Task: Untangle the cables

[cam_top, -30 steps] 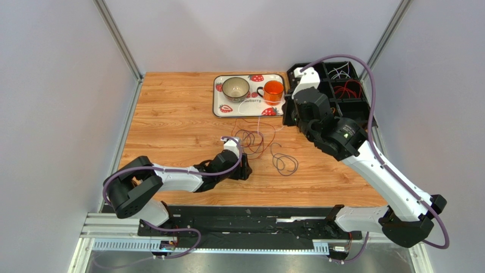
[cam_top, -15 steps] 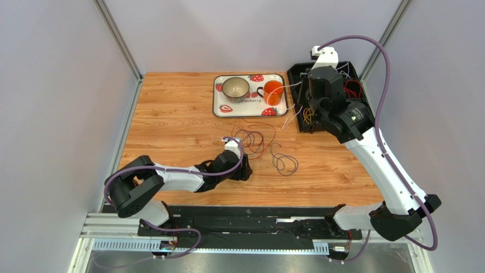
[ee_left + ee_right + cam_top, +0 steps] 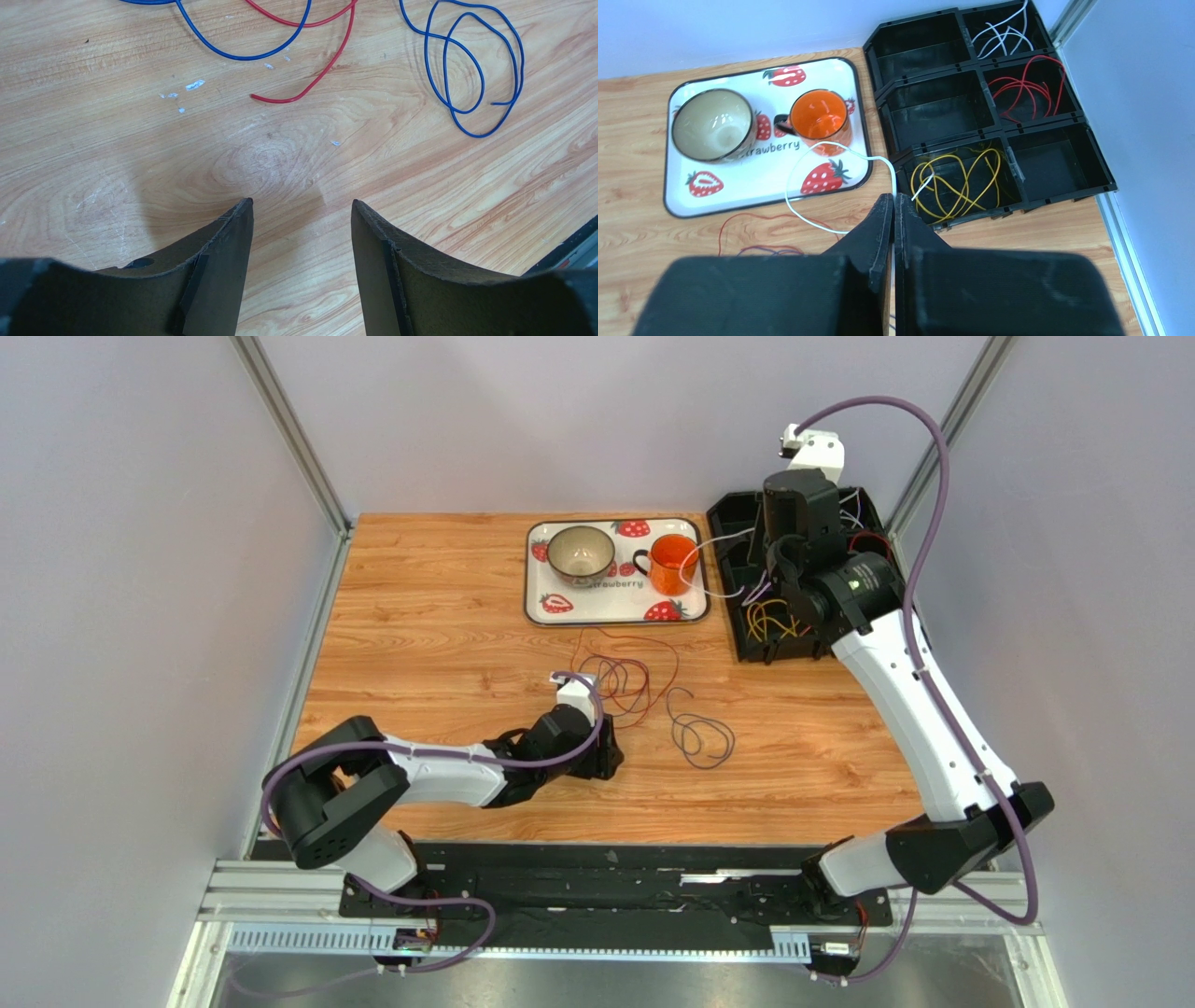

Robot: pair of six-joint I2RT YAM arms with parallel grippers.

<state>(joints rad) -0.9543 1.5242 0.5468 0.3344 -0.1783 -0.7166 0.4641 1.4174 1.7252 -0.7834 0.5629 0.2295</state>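
Observation:
The cables (image 3: 634, 683) lie as a loose tangle of red and dark wires mid-table, with a separate dark loop (image 3: 701, 739) to their right. My left gripper (image 3: 603, 756) rests low just in front of the tangle. In the left wrist view it (image 3: 300, 203) stands open over bare wood, with a red cable end (image 3: 309, 85) and a blue loop (image 3: 477, 134) ahead of it. My right gripper (image 3: 767, 577) is raised by the black bins, shut on a white cable (image 3: 787, 195). That cable loops from the right gripper (image 3: 893, 196) over the tray's corner.
A black divided bin (image 3: 997, 129) at the back right holds yellow cables (image 3: 955, 182), red cables (image 3: 1025, 87) and white cables (image 3: 1004, 31) in separate compartments. A strawberry tray (image 3: 540, 595) at the back carries a bowl (image 3: 579, 550) and an orange cup (image 3: 675, 560).
My right arm has risen and swung back and right over the bins, drawing the white cable away from the tangle. The left arm has barely moved.

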